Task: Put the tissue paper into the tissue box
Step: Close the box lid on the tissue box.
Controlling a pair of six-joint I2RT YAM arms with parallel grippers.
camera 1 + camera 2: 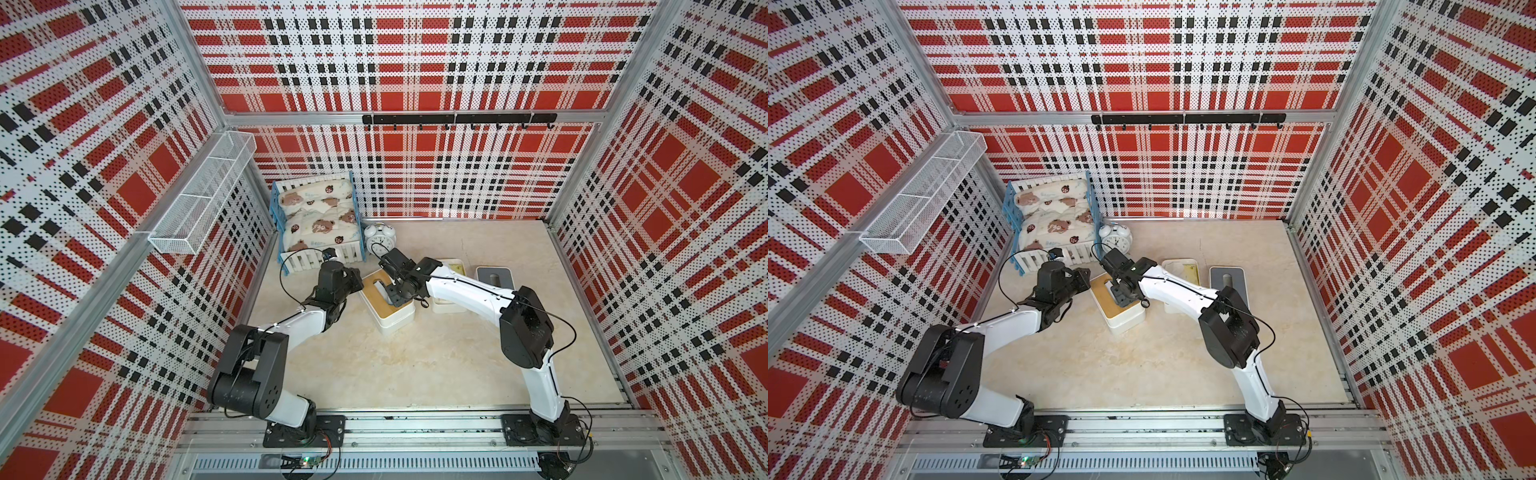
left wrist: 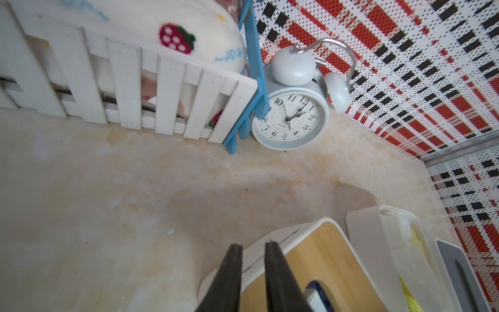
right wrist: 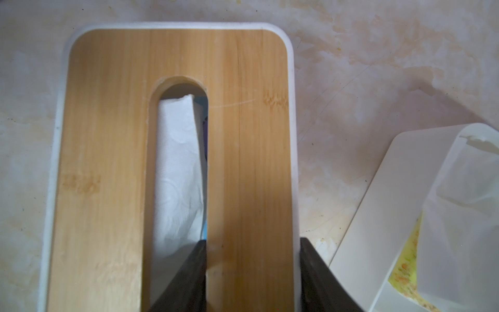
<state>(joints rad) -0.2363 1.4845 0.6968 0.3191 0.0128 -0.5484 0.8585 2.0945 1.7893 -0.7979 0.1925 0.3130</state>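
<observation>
**Operator:** Where was the tissue paper (image 3: 178,167) at this point?

**Technician:** Inside the slot of the tissue box (image 3: 108,135). A folded white sheet lay lengthwise in the opening of the wooden lid and filled most of it. Whether any part stood above the lid surface could not be determined.

**Operator:** State of the right gripper (image 3: 252,241)?

**Technician:** About half open and set across the lid. One finger sat in the near end of the slot, against its edge. The other sat against the outer side of the box. Both appeared to touch, so the jaws were judged to be clamped on the strip of lid and wall between them, not on the paper.

**Operator:** Which relation governed the next move?

**Technician:** The slot's long axis ran in line with the right fingers. The paper lay directly beside the inner finger and extended away from it toward the far end of the slot. Any push or tuck would therefore need to travel along that axis, probably after the lid strip was released.

**Operator:** And the left gripper (image 2: 254,244)?

**Technician:** Its jaws stood a narrow gap apart with nothing visible between them, and the tips were over a corner of the box. The right arm was the nearer one to the paper.
</observation>
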